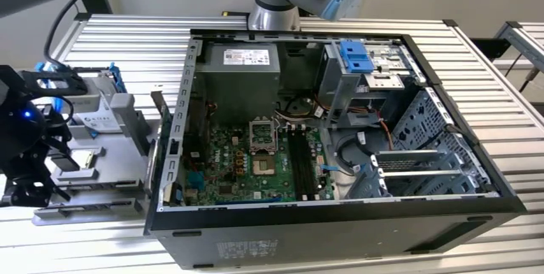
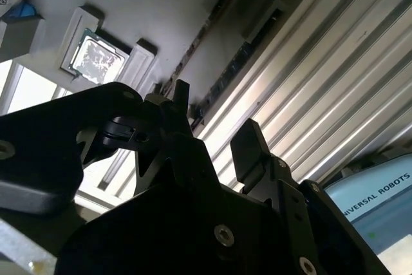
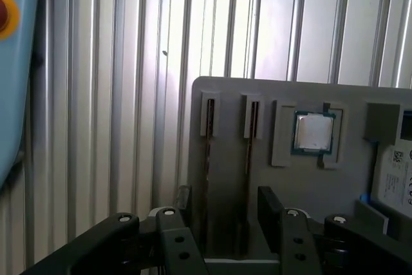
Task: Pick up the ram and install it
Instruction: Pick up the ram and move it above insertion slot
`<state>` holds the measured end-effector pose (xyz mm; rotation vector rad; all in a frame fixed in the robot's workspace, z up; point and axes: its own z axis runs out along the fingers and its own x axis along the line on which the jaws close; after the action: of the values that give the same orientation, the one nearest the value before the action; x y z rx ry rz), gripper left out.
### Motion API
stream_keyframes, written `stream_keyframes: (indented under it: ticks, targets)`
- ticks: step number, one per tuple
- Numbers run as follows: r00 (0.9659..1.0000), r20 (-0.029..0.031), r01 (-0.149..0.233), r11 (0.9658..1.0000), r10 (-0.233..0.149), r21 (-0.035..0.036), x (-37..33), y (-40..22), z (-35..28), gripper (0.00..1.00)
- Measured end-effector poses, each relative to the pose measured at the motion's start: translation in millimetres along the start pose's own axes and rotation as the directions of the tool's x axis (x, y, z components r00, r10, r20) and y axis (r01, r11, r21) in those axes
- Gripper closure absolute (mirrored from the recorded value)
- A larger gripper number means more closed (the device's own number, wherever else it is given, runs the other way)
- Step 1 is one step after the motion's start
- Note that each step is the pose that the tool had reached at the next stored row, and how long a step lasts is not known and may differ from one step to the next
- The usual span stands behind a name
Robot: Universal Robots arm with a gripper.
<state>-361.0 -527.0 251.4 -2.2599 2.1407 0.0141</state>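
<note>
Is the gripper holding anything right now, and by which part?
Nothing is held. The gripper is open at the grey tray, fingers apart, and both ram sticks sit in their tray slots.

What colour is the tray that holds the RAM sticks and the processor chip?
The tray is plain grey; the first wrist view shows it best.

A ribbed metal table [image 1: 476, 57] holds an open computer case [image 1: 340, 239], and a grey parts tray [image 1: 119, 159] lies just beside the case.
</note>
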Motion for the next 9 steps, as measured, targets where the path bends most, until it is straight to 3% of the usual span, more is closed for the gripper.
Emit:
stream_keyframes:
  ticks: [9]
  targets:
    - [1.0,0.0,0.0,1.0,0.0,0.0,1.7,0.3,12.9,1.0]
